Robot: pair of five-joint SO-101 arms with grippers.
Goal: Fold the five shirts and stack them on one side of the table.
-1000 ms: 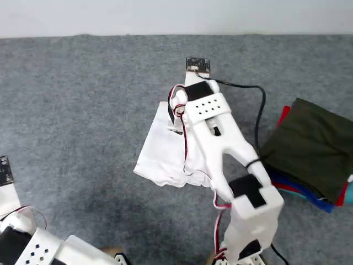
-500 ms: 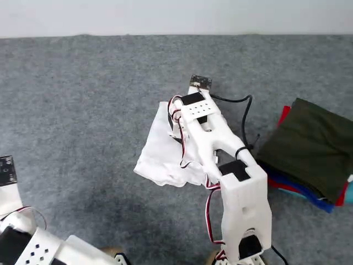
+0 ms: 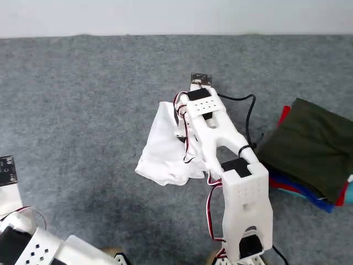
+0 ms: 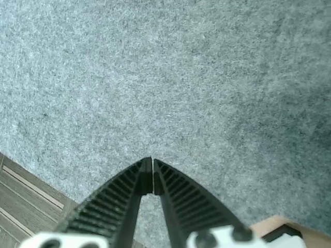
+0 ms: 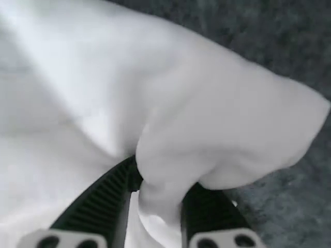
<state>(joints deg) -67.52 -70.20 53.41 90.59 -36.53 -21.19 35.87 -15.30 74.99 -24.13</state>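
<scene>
Gripping a bunched fold of the white shirt (image 5: 217,119), the right fingers (image 5: 103,199) are clamped onto the cloth, with fabric pinched between them and spilling over both tips. The shirt is located near the middle of the grey worktop (image 3: 77,110), partly beneath the right arm (image 3: 220,143). It is rumpled, with one portion gathered toward the grip and the remainder resting on the surface. This hold is judged to serve either a fold or a carry: a pinch of this kind allows the cloth to be drawn across itself or dragged sideways.

A stack of folded shirts (image 3: 309,149) is placed on the right arm's side of the worktop, well apart from the white shirt. An olive shirt lies on top, with blue and red layers showing beneath. As five shirts are named in the task, the white shirt is judged to be the last one outstanding.

The left fingers (image 4: 126,188) are pressed together tip to tip with nothing between them. They are held over bare worktop near one of its edges, presumably so that the right arm is left unobstructed
</scene>
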